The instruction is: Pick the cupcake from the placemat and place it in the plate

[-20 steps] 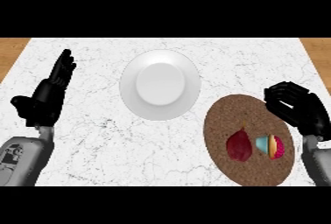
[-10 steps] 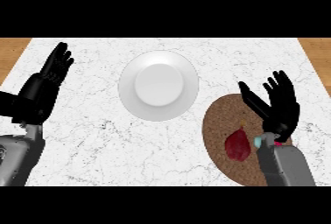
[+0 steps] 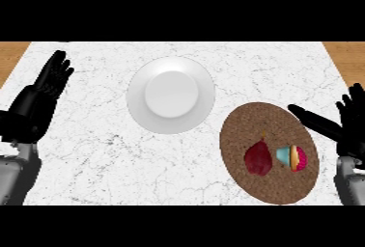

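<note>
Your right hand (image 3: 347, 132), right edge: fingers spread wide, holding nothing. Cupcake (image 3: 292, 158) on its side on placemat (image 3: 257, 120), lower right, just beside dark red item (image 3: 258, 158). Plate (image 3: 171, 120) upper centre. Left hand (image 3: 39, 103) open, left edge.

There is one white plate (image 3: 171, 94). There is one round brown placemat (image 3: 258, 121). On the placemat there are two things: one cupcake (image 3: 292, 158) and one dark red thing (image 3: 258, 158), maybe a fruit, but it is hard to tell. There are two black hands, one left hand (image 3: 39, 103) and one right hand (image 3: 347, 126). There is one counter (image 3: 92, 159).
</note>
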